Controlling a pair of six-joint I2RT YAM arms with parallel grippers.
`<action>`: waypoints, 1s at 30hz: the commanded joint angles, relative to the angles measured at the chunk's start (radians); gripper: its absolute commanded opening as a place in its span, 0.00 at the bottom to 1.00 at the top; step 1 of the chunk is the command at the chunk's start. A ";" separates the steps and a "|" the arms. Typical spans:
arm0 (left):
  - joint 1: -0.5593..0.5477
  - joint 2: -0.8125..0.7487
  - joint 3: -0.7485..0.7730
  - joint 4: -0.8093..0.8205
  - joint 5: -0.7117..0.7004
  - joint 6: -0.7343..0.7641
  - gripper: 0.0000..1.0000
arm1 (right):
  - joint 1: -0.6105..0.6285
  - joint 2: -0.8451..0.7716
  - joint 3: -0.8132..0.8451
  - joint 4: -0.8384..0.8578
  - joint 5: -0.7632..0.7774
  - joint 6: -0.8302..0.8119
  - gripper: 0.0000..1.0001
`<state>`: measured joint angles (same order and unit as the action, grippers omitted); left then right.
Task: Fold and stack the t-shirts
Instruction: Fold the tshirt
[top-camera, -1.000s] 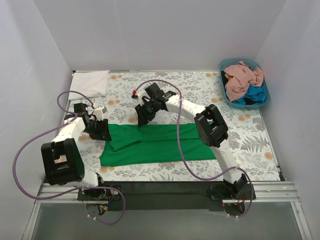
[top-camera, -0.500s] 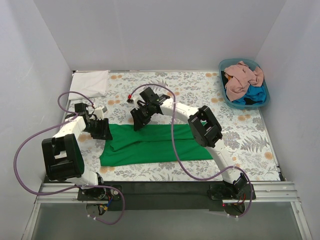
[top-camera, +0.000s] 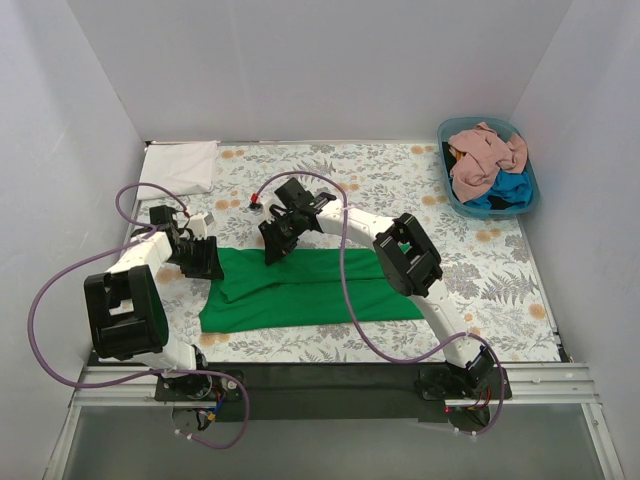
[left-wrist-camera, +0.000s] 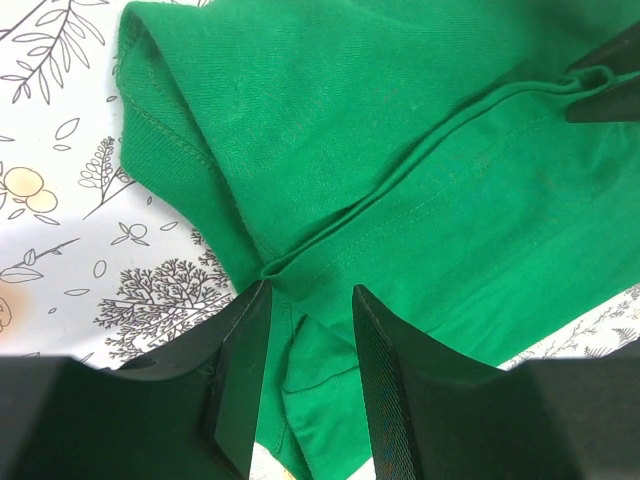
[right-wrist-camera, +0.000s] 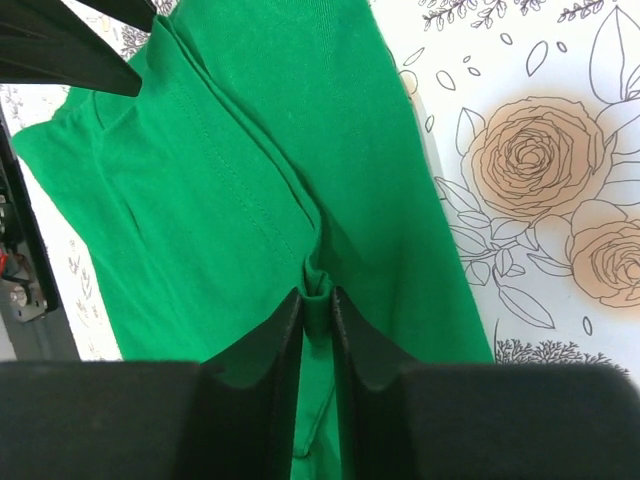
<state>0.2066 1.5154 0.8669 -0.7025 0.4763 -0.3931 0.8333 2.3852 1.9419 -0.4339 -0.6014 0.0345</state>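
The right gripper (right-wrist-camera: 317, 300) has its fingers shut tight on a small raised tuck of the green t-shirt (right-wrist-camera: 230, 180). The pinched ridge stands up betw. the two black pads, right at the tips. From there a stitched seam runs away across the cloth.

The left gripper (left-wrist-camera: 310, 295) has its fingers (left-wrist-camera: 240, 370) apart. A folded seam edge of the shirt lies in the gap, its end touching the tip of one finger, and the cloth there lies flat, not pinched. Beyond the tips the green spreads up and to the right. A rolled sleeve or hem edge lies at the upper left, next to the floral cover.

From above, the green t-shirt (top-camera: 310, 290) lies folded into a long strip across the middle of the table covering (top-camera: 400, 180), lengthwise left to right. The left gripper (top-camera: 205, 262) sits at its far-left corner. The right gripper (top-camera: 272, 245) is on the far edge a bit to the right of that — the two are near each other, both at the shirt's left end.

Far right corner: blue tub (top-camera: 470, 211) with a crumpled salmon-pink shirt (top-camera: 485, 150) on top of a blue shirt (top-camera: 510, 190). Far left corner: a white folded cloth (top-camera: 180, 165), well apart from the green one.
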 joint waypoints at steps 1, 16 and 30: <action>0.005 -0.006 0.017 0.021 -0.018 -0.004 0.38 | 0.001 -0.011 0.038 0.034 -0.034 0.008 0.22; 0.004 -0.015 0.014 0.020 0.018 0.014 0.28 | 0.004 -0.044 0.011 0.040 -0.072 0.005 0.14; 0.004 -0.182 0.021 -0.175 0.116 0.190 0.00 | 0.006 -0.164 -0.103 0.038 -0.110 -0.060 0.11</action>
<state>0.2066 1.4151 0.8669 -0.7948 0.5343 -0.2920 0.8333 2.3253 1.8645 -0.4114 -0.6724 0.0208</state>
